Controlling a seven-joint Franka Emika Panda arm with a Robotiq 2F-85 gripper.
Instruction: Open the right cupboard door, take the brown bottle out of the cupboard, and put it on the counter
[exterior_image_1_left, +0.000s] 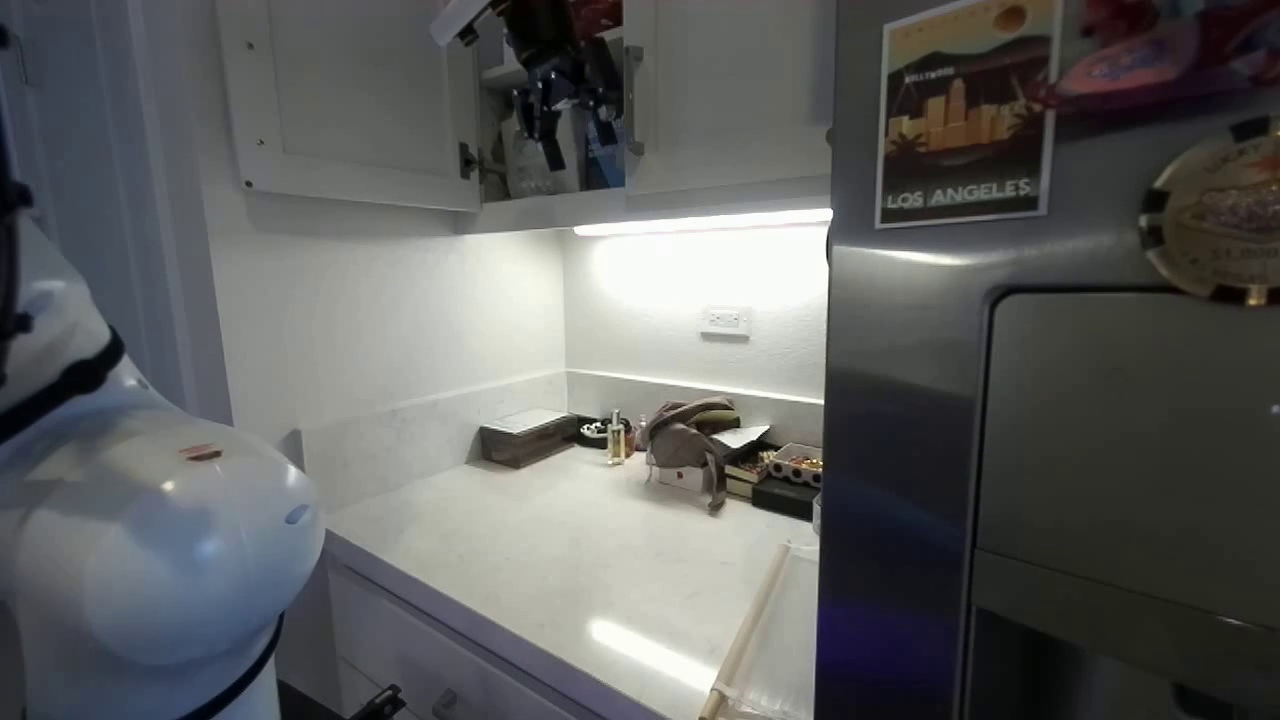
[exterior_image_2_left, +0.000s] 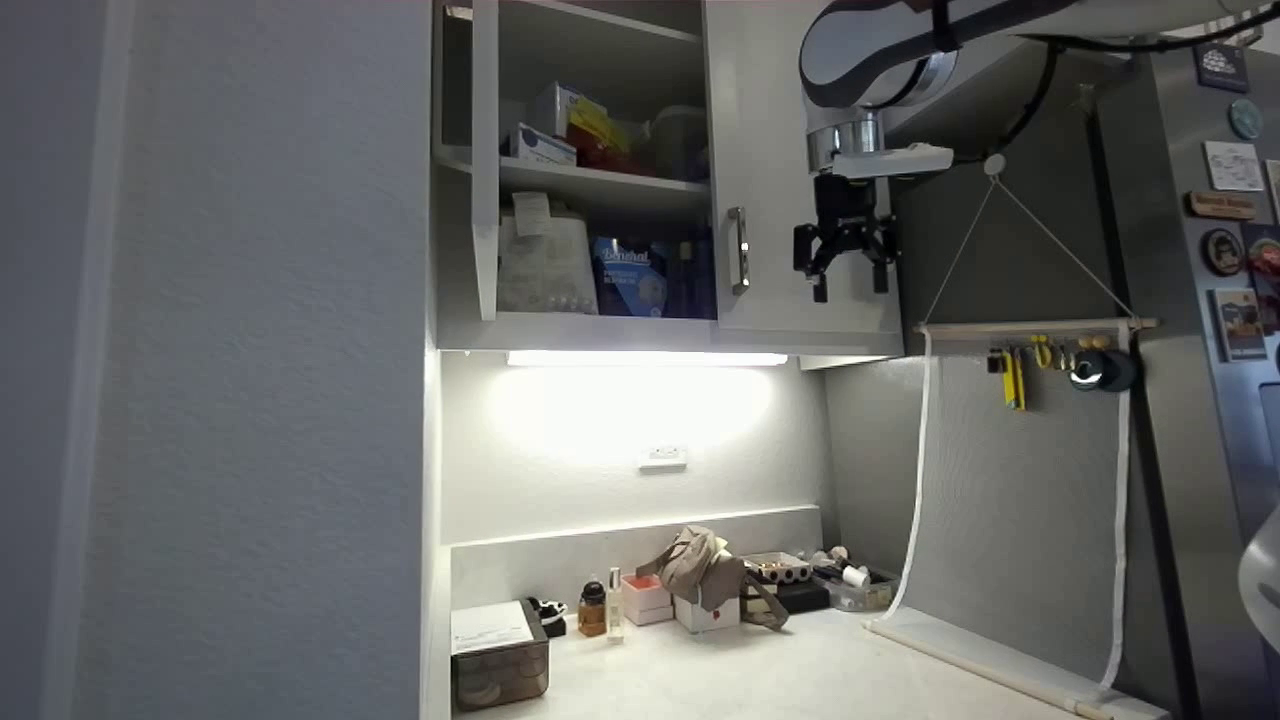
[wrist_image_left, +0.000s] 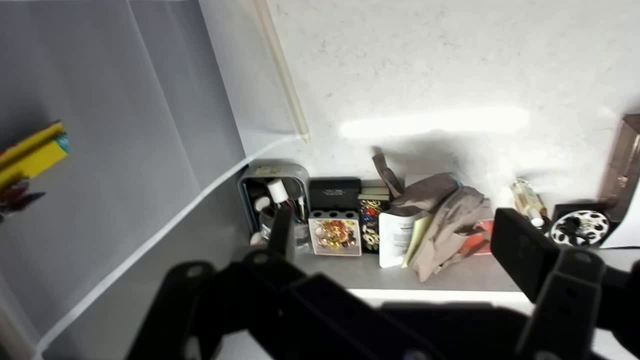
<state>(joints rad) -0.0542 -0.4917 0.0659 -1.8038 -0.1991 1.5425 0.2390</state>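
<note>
The right cupboard door (exterior_image_1_left: 735, 95) is shut; it also shows in an exterior view (exterior_image_2_left: 780, 180) with a metal handle (exterior_image_2_left: 738, 250) near its left edge. The cupboard (exterior_image_2_left: 580, 328) is white, and its left part stands open with packets and boxes on shelves. My gripper (exterior_image_2_left: 850, 285) is open and empty, pointing down in front of the right door, to the right of the handle in that view. It also shows in an exterior view (exterior_image_1_left: 580, 140) and the wrist view (wrist_image_left: 395, 225). The brown bottle is not seen in the cupboard; behind the shut door is hidden. The white counter (exterior_image_1_left: 500, 560) lies below.
The left cupboard door (exterior_image_1_left: 350, 90) stands swung open. Along the counter's back are a brown box (exterior_image_2_left: 500, 665), an amber bottle (exterior_image_2_left: 592, 612), a perfume bottle (exterior_image_2_left: 615, 610) and a brown cloth bag (exterior_image_2_left: 690, 570). A hanging sheet (exterior_image_2_left: 1020, 500) with wooden rods covers the fridge side.
</note>
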